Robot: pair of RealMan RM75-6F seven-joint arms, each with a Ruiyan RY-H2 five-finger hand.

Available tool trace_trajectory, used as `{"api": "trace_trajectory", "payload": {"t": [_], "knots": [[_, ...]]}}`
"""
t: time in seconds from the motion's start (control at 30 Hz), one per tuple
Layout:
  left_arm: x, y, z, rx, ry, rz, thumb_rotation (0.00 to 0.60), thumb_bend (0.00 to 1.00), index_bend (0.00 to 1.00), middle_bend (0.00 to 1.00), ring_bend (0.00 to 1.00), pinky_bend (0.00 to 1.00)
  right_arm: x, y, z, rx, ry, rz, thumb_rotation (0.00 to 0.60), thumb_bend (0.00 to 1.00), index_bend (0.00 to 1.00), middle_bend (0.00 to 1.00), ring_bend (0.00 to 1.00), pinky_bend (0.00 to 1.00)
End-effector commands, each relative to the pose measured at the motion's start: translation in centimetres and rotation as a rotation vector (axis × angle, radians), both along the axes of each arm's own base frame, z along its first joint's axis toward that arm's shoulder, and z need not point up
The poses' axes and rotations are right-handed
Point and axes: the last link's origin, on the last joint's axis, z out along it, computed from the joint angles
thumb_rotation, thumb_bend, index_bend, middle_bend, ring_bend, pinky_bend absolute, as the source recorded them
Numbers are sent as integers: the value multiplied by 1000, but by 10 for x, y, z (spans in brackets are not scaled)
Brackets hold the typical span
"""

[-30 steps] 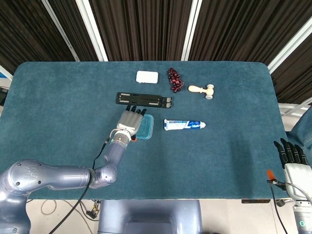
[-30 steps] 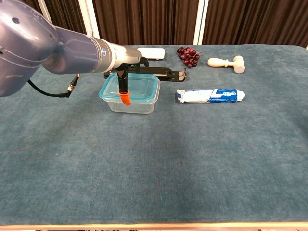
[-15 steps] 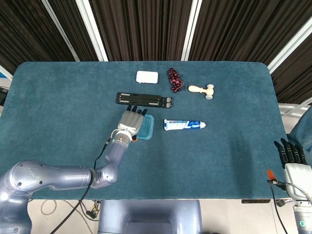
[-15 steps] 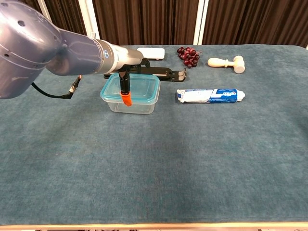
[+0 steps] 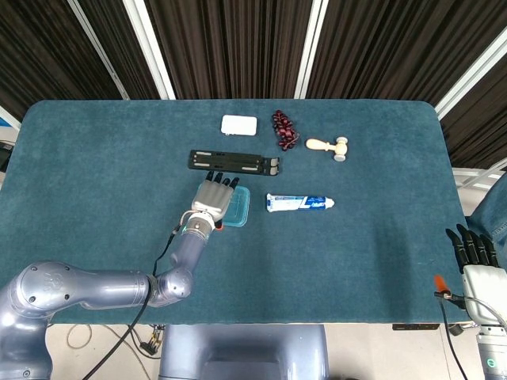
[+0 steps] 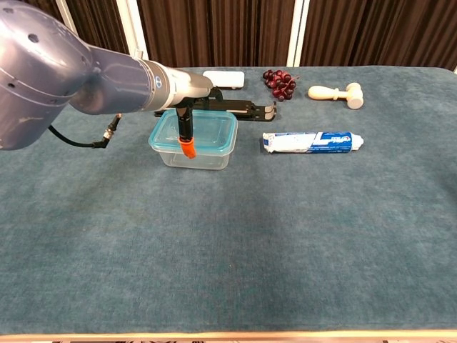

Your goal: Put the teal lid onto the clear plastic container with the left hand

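The teal lid (image 5: 238, 207) lies level on top of the clear plastic container (image 6: 193, 153), near the table's middle. My left hand (image 5: 212, 197) rests palm-down on the lid's left part, fingers stretched toward the far side. In the chest view my left forearm covers most of that hand, and the lid (image 6: 211, 129) shows as a teal rim around the container's top. The hand's orange-tipped thumb points down in front of the container. My right hand (image 5: 478, 271) stays off the table's near right corner, fingers straight and holding nothing.
A black folded stand (image 5: 234, 161) lies just behind the container. A toothpaste tube (image 5: 299, 203) lies to its right. At the back are a white box (image 5: 239, 125), dark grapes (image 5: 283, 130) and a wooden mallet (image 5: 329, 146).
The lid's left edge has dropped slightly and it now sits level on the container. My left hand has stayed on it; the right hand has not moved.
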Motion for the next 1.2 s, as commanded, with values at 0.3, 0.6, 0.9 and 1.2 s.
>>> {"api": "trace_trajectory", "payload": {"t": [0.3, 0.6, 0.9, 1.2], "knots": [[-2, 1, 4, 9, 2, -1, 600, 339, 30, 257, 0, 0, 0, 0, 0, -2, 0, -3, 600, 363, 69, 0, 7, 0], [-3, 2, 4, 11, 1, 1, 600, 339, 30, 251, 0, 0, 0, 0, 0, -4, -1, -7, 600, 362, 69, 0, 6, 0], [2, 1, 1, 2, -7, -4, 600, 338, 30, 244, 0, 0, 0, 0, 0, -5, -3, -9, 600, 362, 69, 0, 7, 0], [2, 0, -2, -12, -8, -9, 600, 338, 30, 241, 0, 0, 0, 0, 0, -4, -5, -11, 600, 362, 69, 0, 7, 0]]}}
